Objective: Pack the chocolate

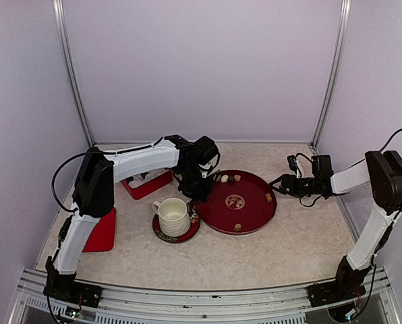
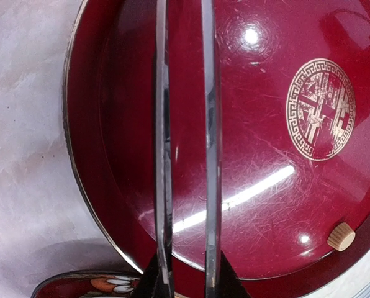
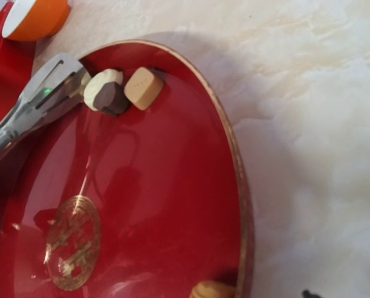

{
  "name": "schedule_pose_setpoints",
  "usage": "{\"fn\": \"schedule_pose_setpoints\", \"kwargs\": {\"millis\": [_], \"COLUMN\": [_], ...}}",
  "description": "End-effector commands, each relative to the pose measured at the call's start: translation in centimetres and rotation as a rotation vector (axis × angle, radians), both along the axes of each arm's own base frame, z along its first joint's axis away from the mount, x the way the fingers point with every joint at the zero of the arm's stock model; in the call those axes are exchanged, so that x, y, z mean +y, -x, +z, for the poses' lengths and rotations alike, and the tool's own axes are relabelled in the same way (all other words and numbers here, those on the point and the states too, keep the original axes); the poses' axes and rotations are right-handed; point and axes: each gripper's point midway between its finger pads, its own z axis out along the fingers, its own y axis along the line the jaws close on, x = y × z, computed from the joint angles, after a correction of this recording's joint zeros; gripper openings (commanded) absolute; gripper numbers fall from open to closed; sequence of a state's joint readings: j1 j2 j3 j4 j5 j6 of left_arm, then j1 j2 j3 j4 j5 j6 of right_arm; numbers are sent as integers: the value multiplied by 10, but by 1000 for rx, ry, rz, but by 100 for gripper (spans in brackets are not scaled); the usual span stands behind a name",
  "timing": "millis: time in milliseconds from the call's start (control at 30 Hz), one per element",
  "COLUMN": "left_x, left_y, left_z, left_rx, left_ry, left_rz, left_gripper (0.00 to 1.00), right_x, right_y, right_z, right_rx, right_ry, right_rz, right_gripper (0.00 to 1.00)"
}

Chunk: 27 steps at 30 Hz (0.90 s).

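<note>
A round red tray holds several small chocolates: three at its far rim, one at the right and one at the near rim. My left gripper is shut on metal tongs, whose two blades stand apart over the tray's left side. In the right wrist view the tongs' tip lies right beside a white and a brown piece, with a tan cube next to them. My right gripper hovers at the tray's right rim; its fingers do not show clearly.
A cream ribbed cup stands on a small dark saucer left of the tray. A red box lies behind it and a red lid lies at the left. White walls close in the table.
</note>
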State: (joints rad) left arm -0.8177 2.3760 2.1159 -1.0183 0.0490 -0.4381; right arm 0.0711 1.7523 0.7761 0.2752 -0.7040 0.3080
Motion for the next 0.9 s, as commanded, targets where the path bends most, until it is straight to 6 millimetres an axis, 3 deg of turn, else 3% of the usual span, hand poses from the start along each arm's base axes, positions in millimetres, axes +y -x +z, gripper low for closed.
{"fn": "schedule_pose_setpoints", "kwargs": {"millis": [0,233,500,633,867], "left_x": [0,11,39,79,187], "left_y": [-9,-10,-15,-21,-26], "left_z": [20,71,115,127,120], "left_rx": [-43,-122,-176,-197,-184], "left_ry": [22,92,141,140,89], "left_rz": [-5,21,63,134,337], "left_gripper": [18,16,15,15,15], "right_x": [-4,-4,-6,-6,-7], "right_y": [-1,-1,0,-1,-2], "right_z": [3,5,7,12,15], "right_rx": [-12,-16,-19,-26,-34], "right_ry": [-7,-5,-2,4,10], "right_rz": [-2,-4,-11,-15,-15], "right_gripper": [79,79,79,79,79]}}
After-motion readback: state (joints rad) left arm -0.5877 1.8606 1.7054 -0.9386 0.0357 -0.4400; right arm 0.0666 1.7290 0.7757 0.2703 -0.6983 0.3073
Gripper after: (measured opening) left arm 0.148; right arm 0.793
